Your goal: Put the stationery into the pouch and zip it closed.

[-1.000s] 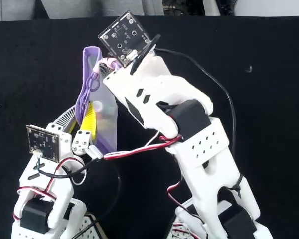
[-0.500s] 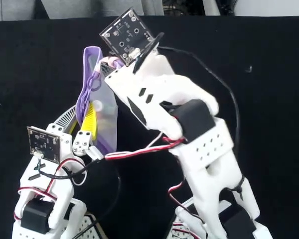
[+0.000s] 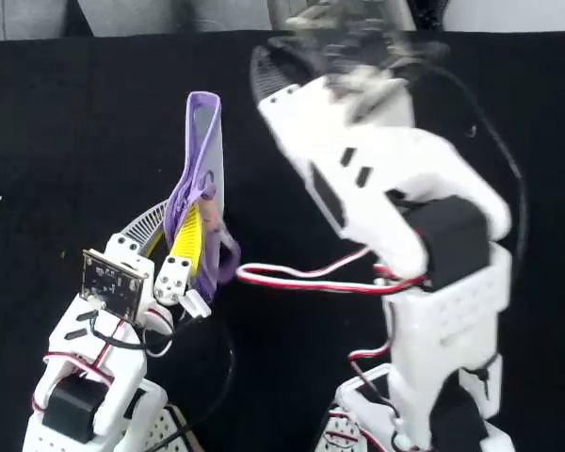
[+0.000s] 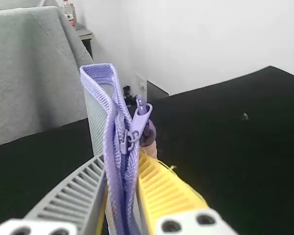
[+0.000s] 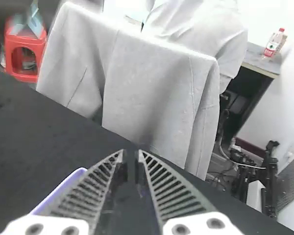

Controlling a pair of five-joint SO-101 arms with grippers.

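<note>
Pinching the purple pouch in the left gripper — grey side on one face, yellow side on the other, squeezed tight on it. Held up on end over the black table, thin zip edge turned back toward the left arm. Look at the zip pull: sitting about midway, just past the left fingertips, with the teeth below it joined up, by the look of it. Still open above the pull. Cannot tell about all the stationery being inside. Up high and apart from the pouch, the right gripper — fully shut, with nothing in it. Looks only part done, so time to be careful. Could slip out and flop onto the table if let go too fast, with only a thin strip pinched. Could spill things back out through any gap left by the pull, once tipped over. Could also get bumped by the big right arm, close beside it. Best to lower gently, lay flat, then let go.
</note>
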